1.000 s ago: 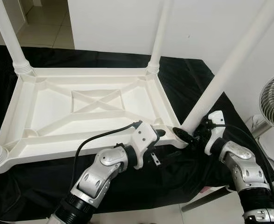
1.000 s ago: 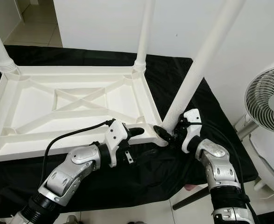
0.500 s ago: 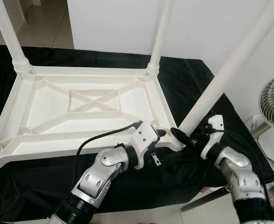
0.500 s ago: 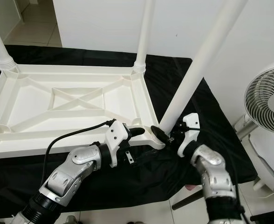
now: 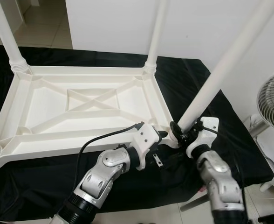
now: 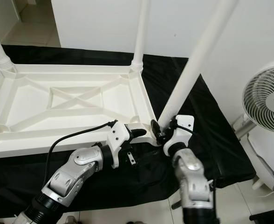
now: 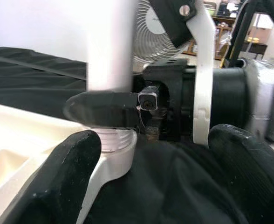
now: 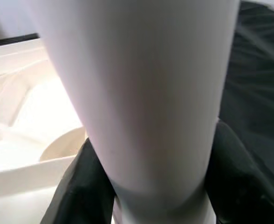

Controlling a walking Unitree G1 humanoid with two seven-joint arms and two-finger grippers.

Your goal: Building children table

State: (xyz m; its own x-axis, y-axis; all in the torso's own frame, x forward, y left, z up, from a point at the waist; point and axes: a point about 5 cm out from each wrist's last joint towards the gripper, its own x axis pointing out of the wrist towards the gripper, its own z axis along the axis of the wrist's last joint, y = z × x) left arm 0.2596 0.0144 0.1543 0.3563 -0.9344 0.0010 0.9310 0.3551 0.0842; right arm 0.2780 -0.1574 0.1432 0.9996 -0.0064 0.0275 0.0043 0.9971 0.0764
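Right gripper (image 5: 181, 133) is clenched round the base of the table leg (image 5: 225, 65) at the upturned tabletop (image 5: 81, 105)'s near-right corner — about four o'clock from its middle. Left gripper (image 5: 161, 134), fingers spread, braces that corner. Leaning toward one o'clock, the leg could jam crooked — my right forearm reaches up from below, wrist bent inward.

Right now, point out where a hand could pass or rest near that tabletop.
Free: black cloth before the tabletop's near rim, left of the left pincer; the cloth strip by the fan. Crowded: the near right corner, where the right pincer clamps the table leg.
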